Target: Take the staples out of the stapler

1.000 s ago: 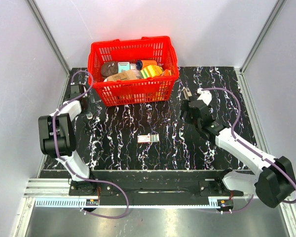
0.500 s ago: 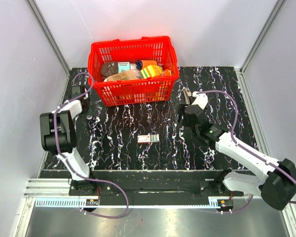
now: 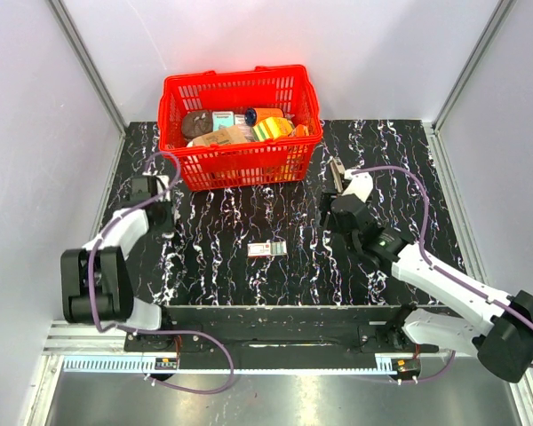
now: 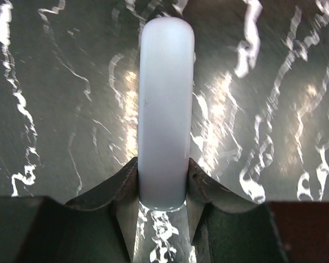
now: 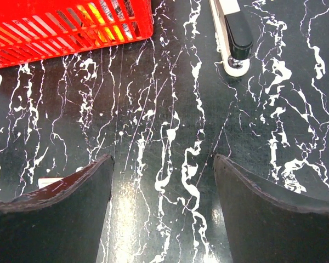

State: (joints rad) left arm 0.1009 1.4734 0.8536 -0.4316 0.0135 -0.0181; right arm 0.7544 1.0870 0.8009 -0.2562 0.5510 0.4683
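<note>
A pale silvery-white bar fills the left wrist view, and my left gripper [image 4: 163,164] is shut on its near end just above the black marbled table. In the top view the left gripper [image 3: 163,216] is at the left side, below the basket's left corner. The stapler [image 3: 338,170], grey with a dark top, lies on the table right of the basket; it also shows in the right wrist view as the stapler [image 5: 233,32]. My right gripper [image 5: 162,159] stands open and empty, short of the stapler, near it in the top view [image 3: 330,209].
A red basket [image 3: 240,82] with several packets stands at the back; its mesh wall [image 5: 71,33] is at the upper left of the right wrist view. A small printed box [image 3: 267,249] lies mid-table. Grey walls enclose the table's sides.
My left gripper has shut on the pale bar and moved from the table's left edge inward and nearer. My right gripper has shifted slightly left and narrowed a little.
</note>
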